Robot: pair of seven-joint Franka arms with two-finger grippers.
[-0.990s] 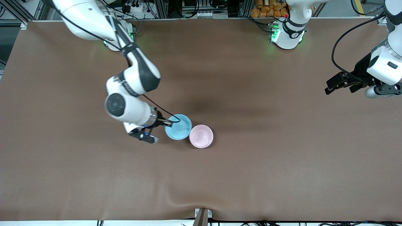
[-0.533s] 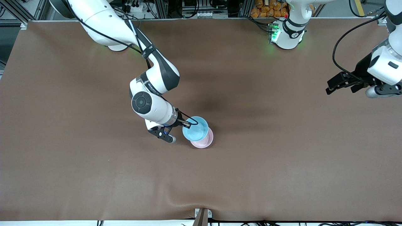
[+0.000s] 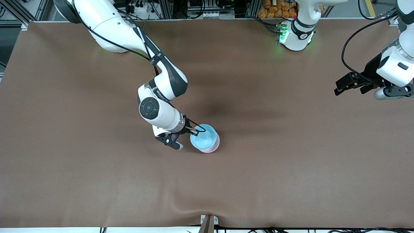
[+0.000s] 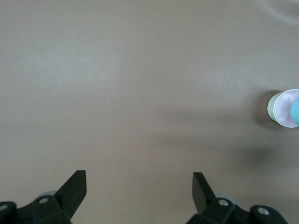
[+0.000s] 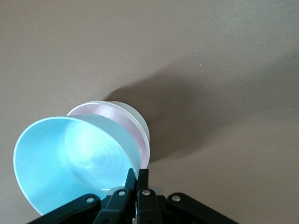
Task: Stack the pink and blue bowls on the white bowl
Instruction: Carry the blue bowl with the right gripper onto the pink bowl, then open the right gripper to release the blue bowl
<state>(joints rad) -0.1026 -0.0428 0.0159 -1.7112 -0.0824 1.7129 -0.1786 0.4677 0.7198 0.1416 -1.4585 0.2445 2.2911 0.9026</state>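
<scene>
Light blue, the blue bowl [image 3: 203, 136] hangs tilted over the pink bowl [image 3: 214, 146], its rim pinched by the right end effector [image 3: 193, 130]. The pink bowl appears nested in the white bowl [image 5: 135, 117], which stands on the brown surface [image 3: 291, 168]. The left end effector [image 3: 347, 86], fingers spread wide and empty, waits in the air well apart from the pink bowl, over the left arm's end of the surface.
</scene>
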